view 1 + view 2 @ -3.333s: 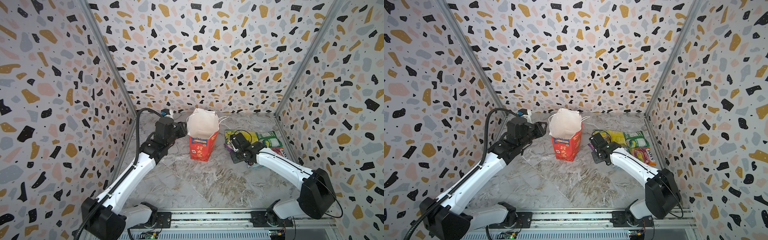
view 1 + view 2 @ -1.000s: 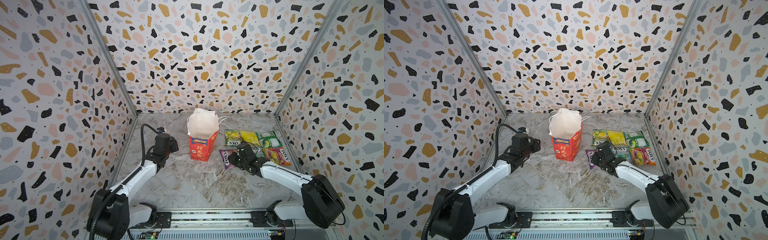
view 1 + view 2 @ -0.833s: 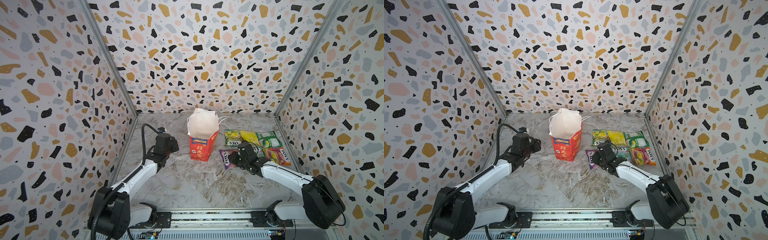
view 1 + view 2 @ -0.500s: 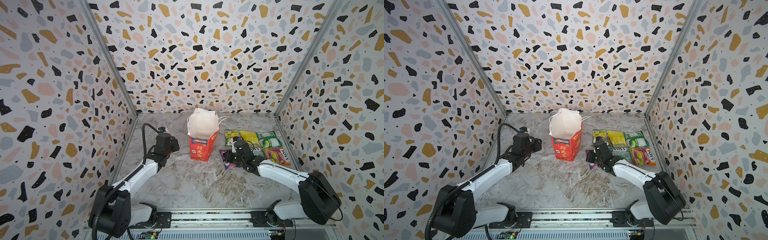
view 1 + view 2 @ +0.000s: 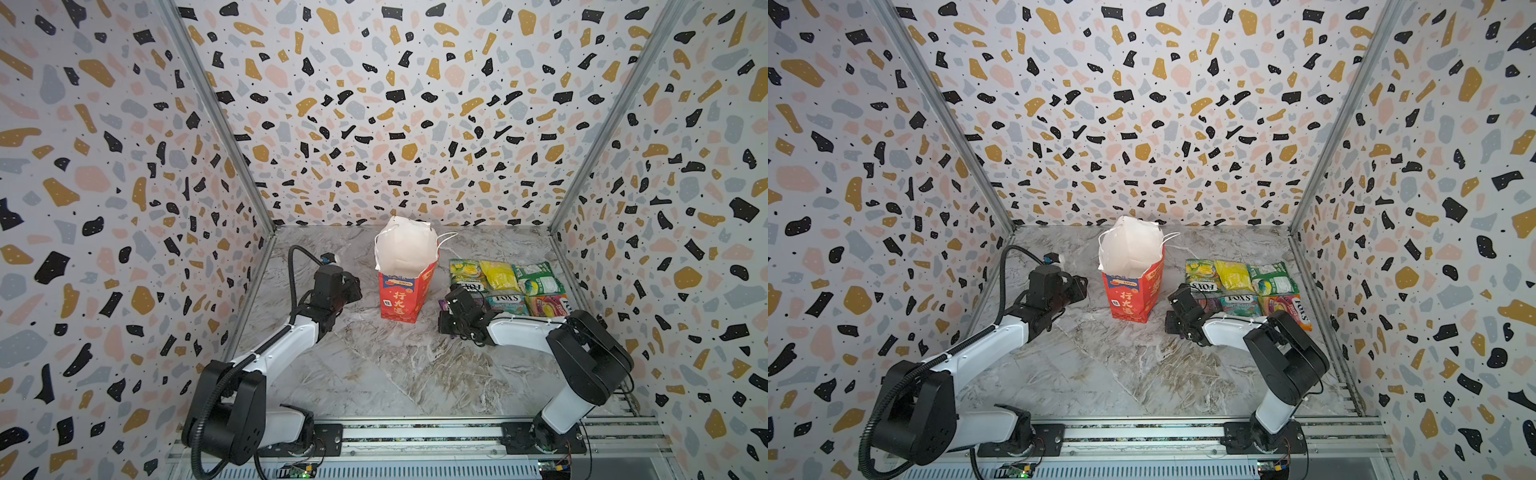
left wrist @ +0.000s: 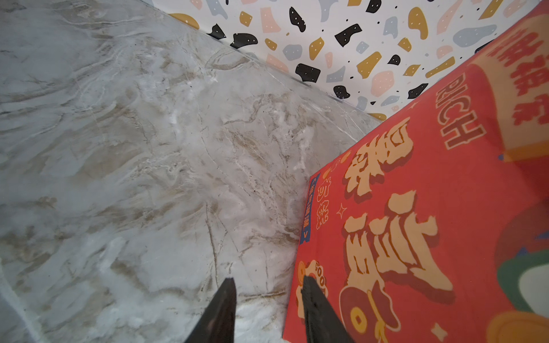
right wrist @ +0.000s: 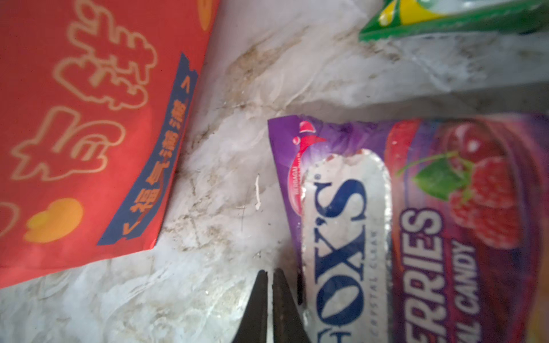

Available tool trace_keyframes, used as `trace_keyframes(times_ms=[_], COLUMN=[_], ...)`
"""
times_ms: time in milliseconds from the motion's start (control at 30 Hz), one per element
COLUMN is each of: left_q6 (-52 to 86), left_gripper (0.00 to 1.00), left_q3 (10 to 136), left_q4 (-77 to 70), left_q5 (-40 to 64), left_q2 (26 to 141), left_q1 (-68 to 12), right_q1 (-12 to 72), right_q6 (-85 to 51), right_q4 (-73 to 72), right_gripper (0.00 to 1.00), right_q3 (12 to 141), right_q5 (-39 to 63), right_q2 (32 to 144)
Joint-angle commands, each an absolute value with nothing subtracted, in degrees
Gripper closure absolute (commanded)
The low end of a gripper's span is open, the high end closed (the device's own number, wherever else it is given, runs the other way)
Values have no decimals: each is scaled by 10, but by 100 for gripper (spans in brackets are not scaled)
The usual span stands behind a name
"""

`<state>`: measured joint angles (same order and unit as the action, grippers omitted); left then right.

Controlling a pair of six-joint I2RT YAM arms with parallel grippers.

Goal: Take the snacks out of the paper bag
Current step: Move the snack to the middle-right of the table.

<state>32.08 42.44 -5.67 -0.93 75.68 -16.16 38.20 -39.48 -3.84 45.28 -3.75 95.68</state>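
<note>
From where I stand, the red paper bag (image 5: 399, 299) is upright about the middle of the frame in both top views. Its white mouth gapes and its cord handles show at the far right of the rim. To its right, on the marble worktop (image 5: 374, 374), the snacks (image 5: 498, 276) lie flat in two rows near the right wall. A green-and-yellow packet, a yellow one and a green one lie behind, and a mint one and an orange-pink one lie in front. A purple packet (image 7: 416, 222) marked FOX'S lies at the left end of the front row, mostly hidden under the right arm in the top views. The right pincer (image 7: 270, 270) is pressed together with nothing in it, its tips just beside the purple packet's edge, between that packet and the bag. The left pincer (image 6: 267, 280) is spread and holds nothing. It sits left of the bag, pointing at its side, with a sliver of worktop between them in the top views.
</note>
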Motion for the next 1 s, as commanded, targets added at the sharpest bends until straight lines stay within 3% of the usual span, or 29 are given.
trace_keyframes(times_ms=[0,433,633,733,833,900,967], left_q6=[309,303,300,293,277,268,248], left_gripper=[62,59,58,59,58,50,45], left_q3=[413,410,398,409,389,363,326], left_q4=[-84,-93,-140,-133,-140,-176,-209], left_q5=[-14,-32,-27,-19,-44,-94,-158], left_q2=[753,751,754,755,718,678,629], left_q1=[-160,-159,-160,-159,-159,-159,-159], right_q1=[380,359,345,347,346,346,338], right_q6=[-422,-419,-392,-363,-324,-287,-234], right_q4=[-40,-53,-88,-94,-134,-180,-267], right_gripper=[91,86,83,75,61,45,36], right_q3=[467,496,495,487,446,402,339], right_q5=[-79,-96,-46,-45,-85,-147,-198], right_q2=[957,982,940,865,768,704,646])
